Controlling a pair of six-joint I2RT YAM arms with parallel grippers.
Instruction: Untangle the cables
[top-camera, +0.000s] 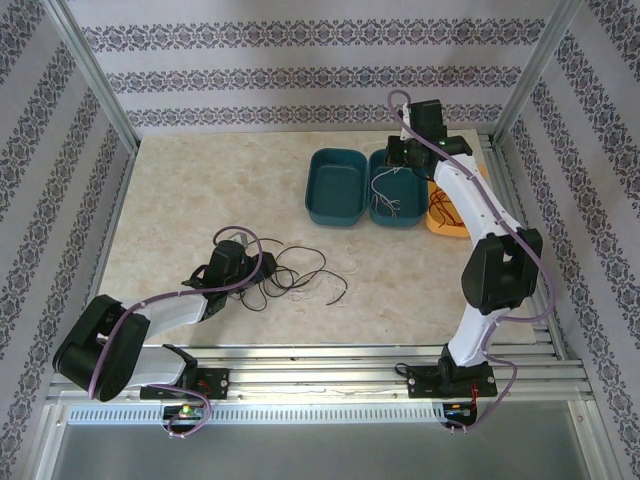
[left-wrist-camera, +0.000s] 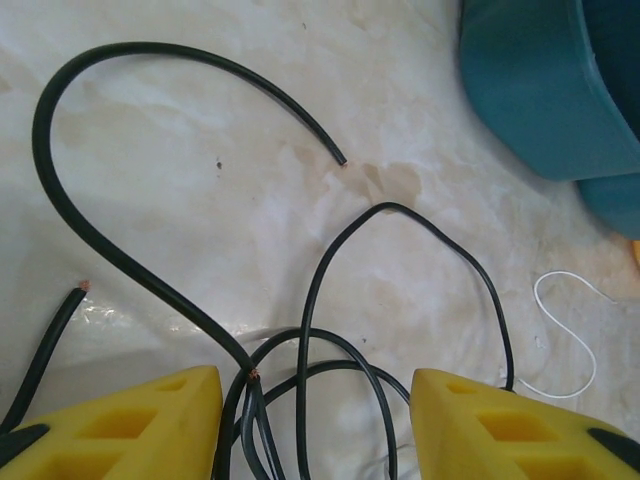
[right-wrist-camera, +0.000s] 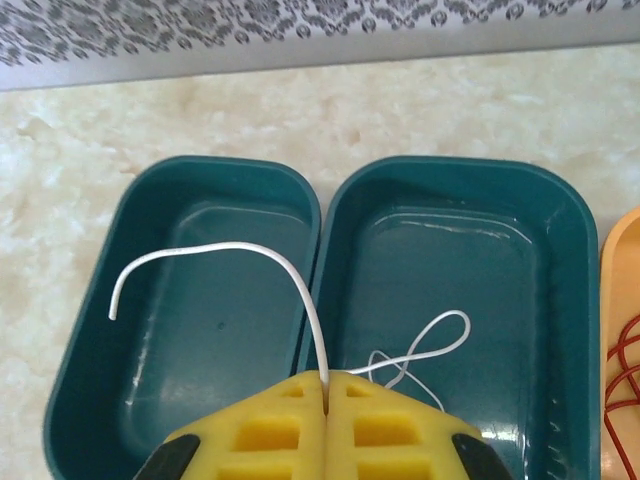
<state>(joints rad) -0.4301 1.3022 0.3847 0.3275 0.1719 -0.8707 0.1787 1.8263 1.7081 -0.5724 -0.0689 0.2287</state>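
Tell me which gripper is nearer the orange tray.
Right. The right gripper hovers over the teal bins beside the orange tray; the left gripper sits far off among the black cables.

Arms: left arm (top-camera: 150, 318) low and bent, right arm (top-camera: 468, 195) stretched far.
The left gripper (left-wrist-camera: 315, 405) is parted; the right gripper (right-wrist-camera: 327, 390) pinches a white cable (right-wrist-camera: 310, 310).

There are black cables (left-wrist-camera: 150, 46), a white cable (right-wrist-camera: 240, 246) and red cables (right-wrist-camera: 625, 360). The desk (right-wrist-camera: 400, 110) is cream and marbled. Two trays (right-wrist-camera: 200, 330) are teal, a third tray (right-wrist-camera: 620, 260) orange. The walls (top-camera: 320, 40) bear purple floral stripes.
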